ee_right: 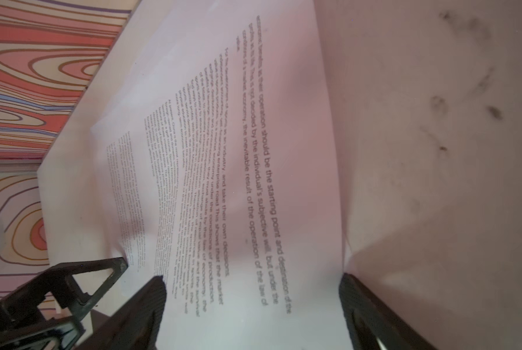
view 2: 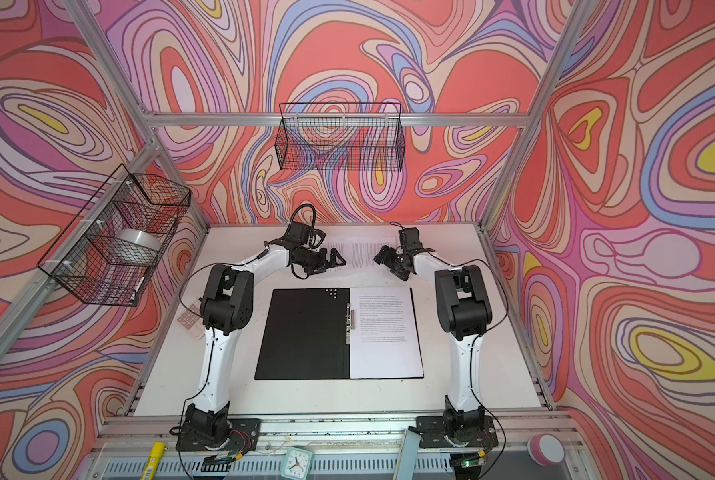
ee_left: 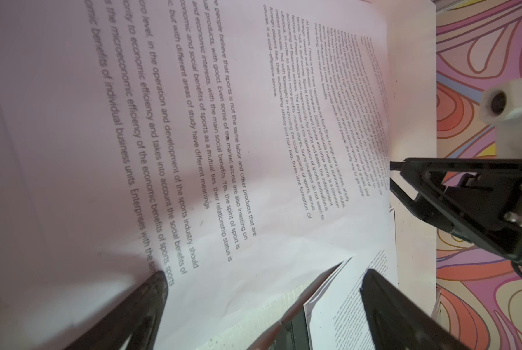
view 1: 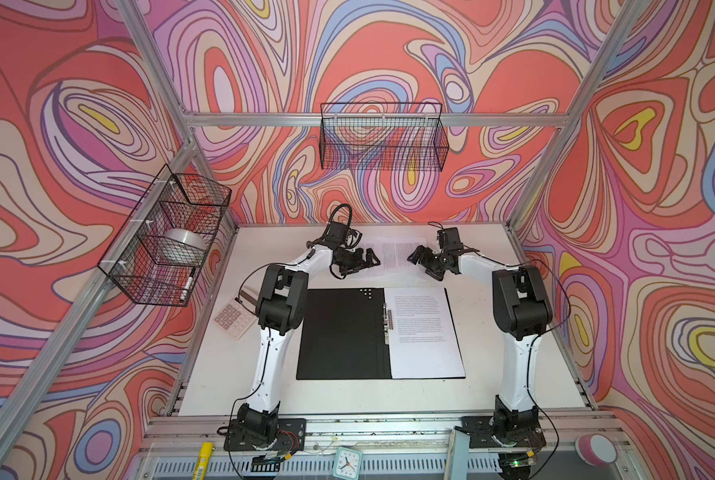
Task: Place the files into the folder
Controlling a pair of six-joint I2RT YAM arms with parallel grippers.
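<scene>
In both top views the folder is lying open and flat in the middle of the white surface, showing its black inside, with the metal spine clip running down its centre. A printed sheet is resting on the folder's right half. Past the folder's far edge and apart from it, the loose printed sheets are lying near the back of the surface. The left hand is hanging over their left edge and the right hand over their right edge. The two hands are facing each other with jaws spread and gripping nothing. A beige calculator is sitting left of the folder, partly hidden by the left arm.

In the left wrist view the left hand is standing wide open, its dark fingers framing the loose printed sheets; whether the tips are touching the paper cannot be told. The right hand is showing across the sheets, open as well.

In the right wrist view the right hand is gaping, one of its fingers sitting at the paper's edge beside the smudged surface, the other over the text. The left hand is showing opposite
</scene>
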